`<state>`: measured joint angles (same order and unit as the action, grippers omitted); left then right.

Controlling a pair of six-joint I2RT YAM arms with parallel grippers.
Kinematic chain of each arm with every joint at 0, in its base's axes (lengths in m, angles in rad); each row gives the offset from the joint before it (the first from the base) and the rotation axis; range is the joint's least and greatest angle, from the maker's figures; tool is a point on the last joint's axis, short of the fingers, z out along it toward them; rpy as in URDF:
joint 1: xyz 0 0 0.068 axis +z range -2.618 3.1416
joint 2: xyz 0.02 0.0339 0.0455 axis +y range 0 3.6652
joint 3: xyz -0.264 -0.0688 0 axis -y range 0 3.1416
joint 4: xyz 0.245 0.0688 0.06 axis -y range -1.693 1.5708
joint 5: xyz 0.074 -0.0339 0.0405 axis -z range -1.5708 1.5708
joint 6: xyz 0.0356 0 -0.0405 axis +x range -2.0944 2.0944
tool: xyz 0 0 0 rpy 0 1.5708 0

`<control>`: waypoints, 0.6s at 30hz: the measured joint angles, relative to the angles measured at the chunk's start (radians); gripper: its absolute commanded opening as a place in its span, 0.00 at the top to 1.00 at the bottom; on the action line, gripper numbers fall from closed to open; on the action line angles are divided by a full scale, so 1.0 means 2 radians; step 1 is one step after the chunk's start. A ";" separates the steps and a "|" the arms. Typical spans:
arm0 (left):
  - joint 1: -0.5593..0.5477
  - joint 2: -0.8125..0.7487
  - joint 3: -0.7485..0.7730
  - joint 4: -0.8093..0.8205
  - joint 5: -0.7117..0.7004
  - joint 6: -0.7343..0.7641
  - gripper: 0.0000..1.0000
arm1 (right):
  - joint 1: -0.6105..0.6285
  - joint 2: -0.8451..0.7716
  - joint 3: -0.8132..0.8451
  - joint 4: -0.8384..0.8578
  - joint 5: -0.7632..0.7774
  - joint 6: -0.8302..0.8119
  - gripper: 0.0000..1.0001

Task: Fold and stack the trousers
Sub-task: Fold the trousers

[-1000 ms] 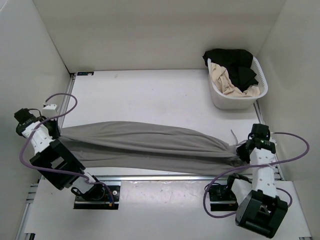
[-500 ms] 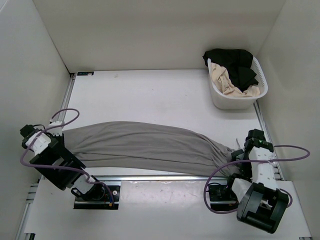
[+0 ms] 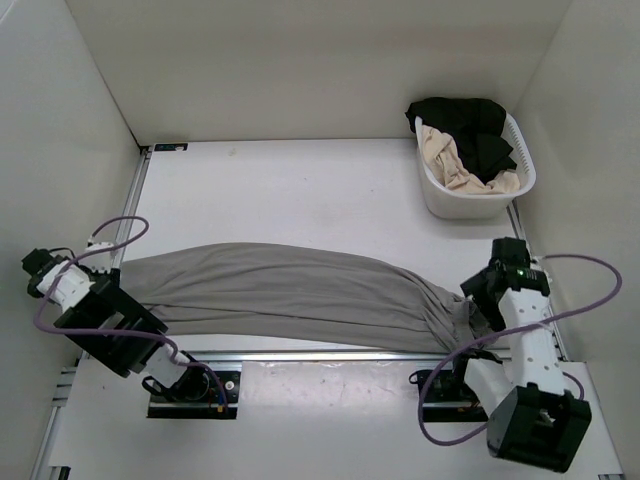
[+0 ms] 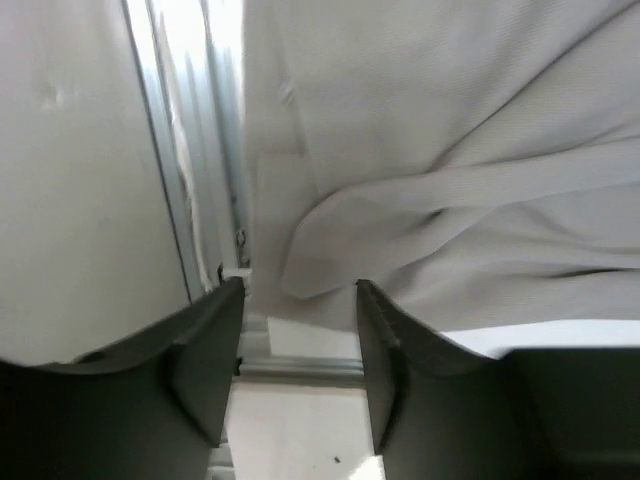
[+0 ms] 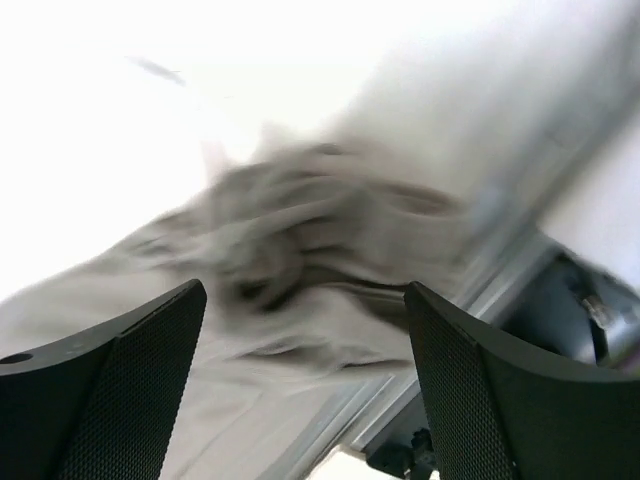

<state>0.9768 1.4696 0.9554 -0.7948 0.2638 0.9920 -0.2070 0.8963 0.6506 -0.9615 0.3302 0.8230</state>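
Note:
The taupe-grey trousers lie stretched across the near part of the table, from the left edge to a bunched end at the right. At the cloth's left end my left gripper stands open. In the left wrist view its jaws are apart with nothing between them, and the trousers' folded edge lies just ahead. My right gripper stands open beside the bunched end. Seen from the right wrist, its gripper hangs wide above the crumpled cloth and is not holding it.
A white laundry basket stands at the back right with a black garment and a beige-cream garment in it. A metal rail runs along the near table edge. White walls close in on the left, back and right.
Both grippers have opened and let go of the trousers' ends. The cloth has settled flat on the table. The left gripper has moved lower and a little towards the near table edge.

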 measured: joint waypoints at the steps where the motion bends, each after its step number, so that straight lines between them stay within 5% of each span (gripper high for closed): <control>1: -0.005 -0.001 0.005 -0.006 0.006 0.003 0.39 | 0.017 0.010 0.011 0.008 -0.006 -0.010 0.15; 8: -0.051 -0.016 -0.036 -0.006 0.002 0.072 0.34 | 0.120 0.167 0.102 0.028 -0.031 -0.053 0.11; 12: -0.051 -0.030 -0.099 0.015 -0.022 0.102 0.30 | 0.146 0.189 0.093 0.025 -0.037 -0.063 0.11; 18: -0.053 -0.014 -0.072 0.065 -0.026 0.080 0.30 | 0.146 0.210 0.061 0.047 -0.063 -0.064 0.11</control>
<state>0.8711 1.4425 0.8112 -0.6647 0.2111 1.1515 0.0856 1.3167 0.7723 -0.8677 0.2035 0.6949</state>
